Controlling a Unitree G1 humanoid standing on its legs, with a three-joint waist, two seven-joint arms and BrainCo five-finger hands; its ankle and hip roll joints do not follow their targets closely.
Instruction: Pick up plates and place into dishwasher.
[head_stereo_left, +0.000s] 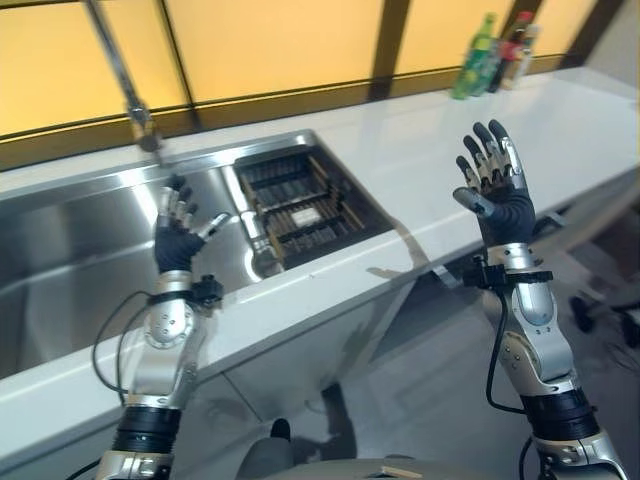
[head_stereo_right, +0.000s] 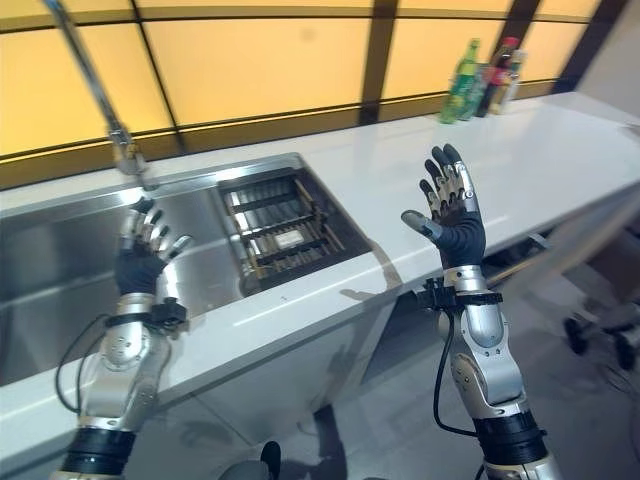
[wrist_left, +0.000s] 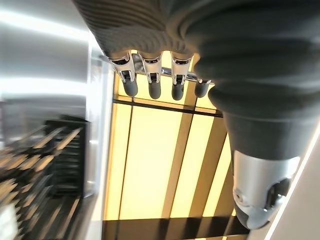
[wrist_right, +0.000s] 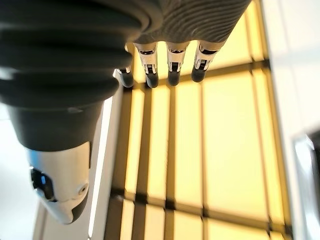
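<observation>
Both hands are raised with fingers spread, holding nothing: left hand (head_stereo_left: 178, 238) over the sink (head_stereo_left: 80, 250), right hand (head_stereo_left: 497, 195) above the bench (head_stereo_left: 430, 170). Can't spot any plates; the rack (head_stereo_left: 300, 205) sits in the sink, so the step is anyone's guess.

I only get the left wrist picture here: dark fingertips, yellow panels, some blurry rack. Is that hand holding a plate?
Observer: No. From the head, the left hand is raised open over the steel sink, holding nothing.
Operator: And the other hand?
Observer: The right hand is also up and open, above the white counter.
Operator: What is that rack?
Observer: A dark dish rack set in the sink's right compartment, with a small pale thing in it. I see no plates.
Operator: Anything else on the counter?
Observer: Bottles stand at the far end by the window.
</observation>
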